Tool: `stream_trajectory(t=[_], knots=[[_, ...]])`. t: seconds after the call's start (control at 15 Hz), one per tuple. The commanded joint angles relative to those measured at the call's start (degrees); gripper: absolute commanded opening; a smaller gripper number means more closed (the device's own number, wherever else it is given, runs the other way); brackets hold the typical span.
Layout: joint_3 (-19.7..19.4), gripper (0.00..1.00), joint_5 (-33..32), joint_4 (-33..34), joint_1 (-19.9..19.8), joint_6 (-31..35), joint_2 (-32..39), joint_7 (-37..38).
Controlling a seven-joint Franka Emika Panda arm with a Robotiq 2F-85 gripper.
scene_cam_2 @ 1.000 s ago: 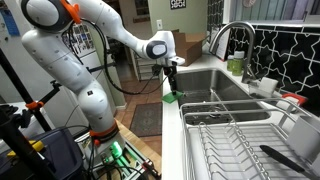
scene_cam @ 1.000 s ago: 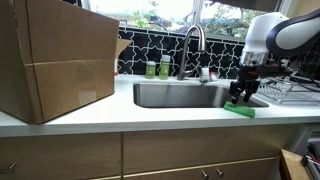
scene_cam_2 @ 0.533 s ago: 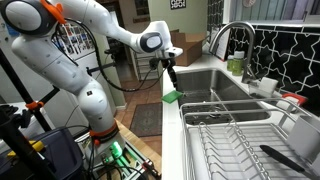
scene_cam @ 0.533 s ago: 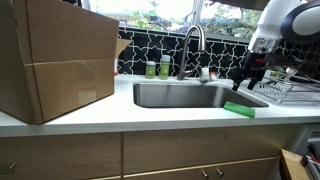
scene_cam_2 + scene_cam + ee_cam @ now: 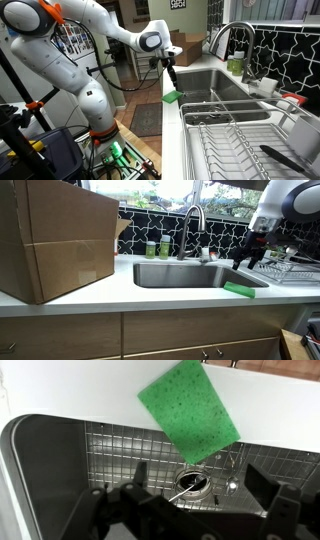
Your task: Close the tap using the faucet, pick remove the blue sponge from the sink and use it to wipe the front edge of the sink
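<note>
A green sponge (image 5: 239, 289) lies flat on the front edge of the steel sink (image 5: 180, 277); no blue sponge shows. It appears in both exterior views (image 5: 171, 97) and at the top of the wrist view (image 5: 190, 408). My gripper (image 5: 246, 260) hangs open and empty a little above the sponge, over the sink's corner (image 5: 168, 78). In the wrist view its fingers (image 5: 190, 510) are spread wide over the sink grid and drain (image 5: 188, 482). The curved faucet (image 5: 192, 225) stands behind the sink (image 5: 228, 35); no water stream is visible.
A large cardboard box (image 5: 55, 240) fills the counter beside the sink. A dish rack (image 5: 285, 272) stands on the other side (image 5: 240, 135). Green bottles (image 5: 158, 248) stand at the back by the faucet.
One second ago my gripper was down on the sponge. It has since risen and left the sponge lying on the front edge. Nothing has moved in the last half second.
</note>
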Motion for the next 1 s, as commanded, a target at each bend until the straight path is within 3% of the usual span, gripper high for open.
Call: stream_trajectory(t=[0.0,0.2,0.53,0.93], knots=[[-1.12,1.00,4.26,1.09,0.72,-6.88,-6.76,-4.79],[-1.06,1.00,4.87,4.89,-0.61,-17.97,-11.54,-5.58],[1.32,1.00,-0.42,12.18,-3.43,-35.83,-14.66,-2.98],[1.28,1.00,-1.75,12.67,-3.22,-35.10,-15.00,-2.89]])
